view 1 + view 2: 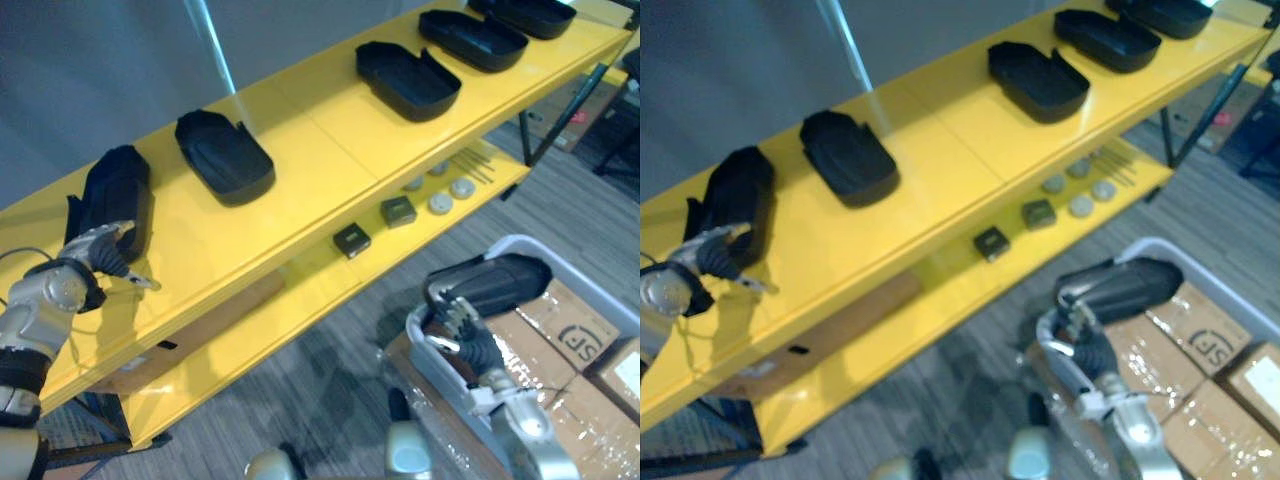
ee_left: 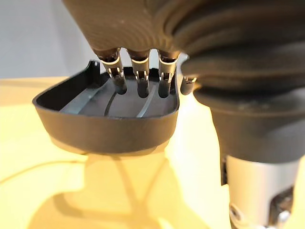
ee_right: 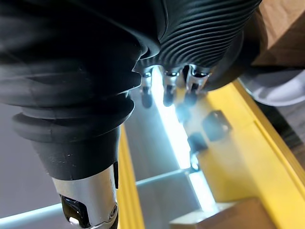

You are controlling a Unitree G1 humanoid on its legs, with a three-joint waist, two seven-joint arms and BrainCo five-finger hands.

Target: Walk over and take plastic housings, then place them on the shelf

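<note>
left eye view: your left robot hand [image 1: 98,252] reaches with open fingers over the leftmost plastic housing [image 1: 118,195], which lies flat on the yellow shelf [image 1: 300,150]. your right robot hand [image 1: 462,325] is open beside a second housing [image 1: 495,282] in the grey bin [image 1: 585,292]. four other housings [image 1: 225,155] lie along the shelf.

I read this as a workshop or small assembly floor. A long yellow shelf [image 1: 330,150] carries matching black plastic housings [image 1: 225,158], spaced in a row along its top board. The lower board [image 1: 300,290] holds loose parts near its front edge: small dark boxes [image 1: 351,240], round discs [image 1: 440,203] and thin rods [image 1: 475,165]. On the grey carpet [image 1: 330,360] before the shelf stand taped cardboard boxes [image 1: 575,330] and a grey bin [image 1: 445,375].
</note>
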